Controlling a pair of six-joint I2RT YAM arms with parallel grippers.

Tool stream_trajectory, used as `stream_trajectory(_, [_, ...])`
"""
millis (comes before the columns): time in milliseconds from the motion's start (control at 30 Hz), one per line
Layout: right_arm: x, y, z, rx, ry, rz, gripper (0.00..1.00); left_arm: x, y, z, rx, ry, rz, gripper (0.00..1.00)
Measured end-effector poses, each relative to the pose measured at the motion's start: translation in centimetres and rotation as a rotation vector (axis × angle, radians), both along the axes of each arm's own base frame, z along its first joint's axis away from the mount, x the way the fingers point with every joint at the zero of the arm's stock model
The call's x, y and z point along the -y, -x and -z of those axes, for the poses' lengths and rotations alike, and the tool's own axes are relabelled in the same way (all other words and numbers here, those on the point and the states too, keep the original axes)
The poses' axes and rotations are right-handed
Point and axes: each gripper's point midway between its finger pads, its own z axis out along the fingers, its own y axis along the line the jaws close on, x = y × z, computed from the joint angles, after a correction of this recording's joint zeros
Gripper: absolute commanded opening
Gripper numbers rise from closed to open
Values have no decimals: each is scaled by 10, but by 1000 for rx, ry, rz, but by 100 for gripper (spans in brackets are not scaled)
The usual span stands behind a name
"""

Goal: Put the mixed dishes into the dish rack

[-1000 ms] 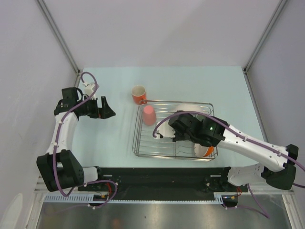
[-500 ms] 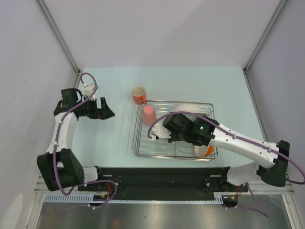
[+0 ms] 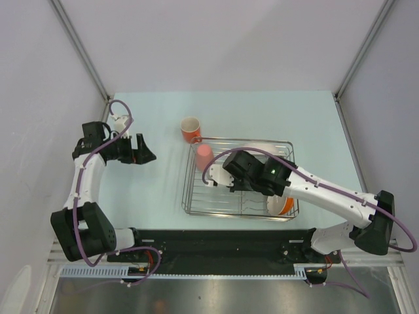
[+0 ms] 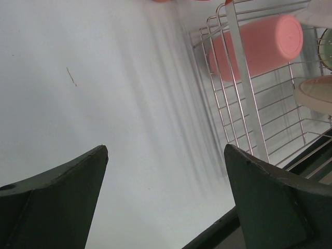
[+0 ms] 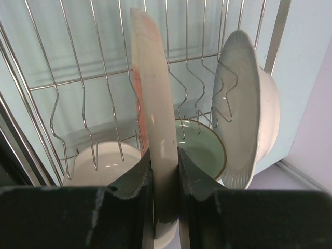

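Pale blue table before you carries the dish rack, over which your right gripper pinches the cream-pink plate on edge, while your left gripper hangs spread, well left of it.

A pink cup, orange mug, pale green bowl, cream-pink plate, chrome wire rack.

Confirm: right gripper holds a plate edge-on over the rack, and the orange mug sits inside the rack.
No: the orange mug stands on the table outside the dish rack; the top external view shows it. The right gripper does hold the plate edge-on.
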Motion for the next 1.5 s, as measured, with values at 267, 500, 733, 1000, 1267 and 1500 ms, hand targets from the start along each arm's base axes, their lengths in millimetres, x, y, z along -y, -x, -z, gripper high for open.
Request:
stream_trajectory(267, [1,-4,3,5,-13,35,26,1,2,2,-11,3,6,100])
stream_trajectory(500, [2,-5,9,-2,-20,56,100,1,4,2,-20,5,7,100])
stream_trajectory(733, [1,-9,7,13,-37,76,100,1,2,-2,-8,4,8,100])
stream_trajectory(1000, [-7,-5,-14,87,-98,57,100,1,-1,-6,-4,8,11,99])
stream_trajectory(1267, [-12,14,-55,165,-248,22,100,3,-7,-12,9,8,16,100])
stream_trajectory(1500, [-28,0,-93,239,-490,128,100,24,-30,-16,3,2,47,100])
